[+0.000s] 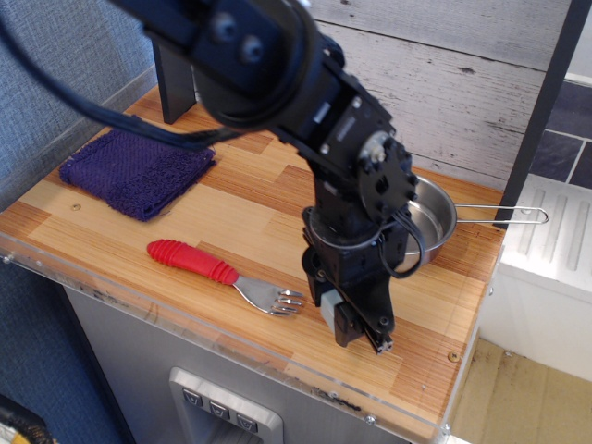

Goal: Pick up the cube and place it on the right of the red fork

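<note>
observation.image: gripper (356, 324) with cube (328, 302) beside red fork (222, 273), pan (433, 222) behind.

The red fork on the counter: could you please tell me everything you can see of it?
The red fork lies flat on the wooden counter near its front edge, running diagonally. Its thick, ribbed red handle looks like matte plastic or rubber and points up and left toward the purple cloth; a short shiny metal neck ends in tines pointing down and right. Nothing grips it. The end effector, holding the cube, is just right of the tines, apparently not touching them.
</note>
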`<state>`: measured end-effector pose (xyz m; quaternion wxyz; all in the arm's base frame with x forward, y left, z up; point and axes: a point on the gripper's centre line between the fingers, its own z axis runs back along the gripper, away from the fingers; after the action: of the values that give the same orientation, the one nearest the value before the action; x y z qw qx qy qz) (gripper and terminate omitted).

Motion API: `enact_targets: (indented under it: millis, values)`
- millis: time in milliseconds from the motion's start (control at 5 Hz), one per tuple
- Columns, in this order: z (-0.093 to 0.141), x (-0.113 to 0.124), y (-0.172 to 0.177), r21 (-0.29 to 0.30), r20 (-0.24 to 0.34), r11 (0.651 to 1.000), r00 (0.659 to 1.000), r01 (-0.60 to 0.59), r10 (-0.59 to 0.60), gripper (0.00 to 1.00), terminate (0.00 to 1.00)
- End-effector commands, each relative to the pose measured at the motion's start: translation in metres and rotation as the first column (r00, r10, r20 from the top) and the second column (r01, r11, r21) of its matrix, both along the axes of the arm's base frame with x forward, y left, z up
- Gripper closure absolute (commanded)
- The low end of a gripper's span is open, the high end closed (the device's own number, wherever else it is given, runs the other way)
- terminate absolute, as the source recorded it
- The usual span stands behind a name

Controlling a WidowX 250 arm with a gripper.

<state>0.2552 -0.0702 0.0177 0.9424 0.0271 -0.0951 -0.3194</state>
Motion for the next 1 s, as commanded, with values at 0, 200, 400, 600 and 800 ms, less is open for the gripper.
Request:
enact_targets:
  millis: [0,200,400,600,800]
  values:
    - [0.007,0.005,0.008,-0.024,0.021,0.999,1.0,0.024,-0.023,1.0,0.0]
    - [0.01,0.006,0.009,-0.056,-0.011,0.998,1.0,0.009,-0.009,0.0,0.0]
    - [0.014,0.005,0.009,-0.056,-0.004,0.998,1.0,0.016,-0.016,0.0,0.0]
    - [0.021,0.003,0.01,-0.059,0.0,0.998,1.0,0.014,-0.014,0.0,0.0]
    - [0.035,0.005,0.012,-0.09,0.029,0.996,0.999,0.021,-0.018,0.0,0.0]
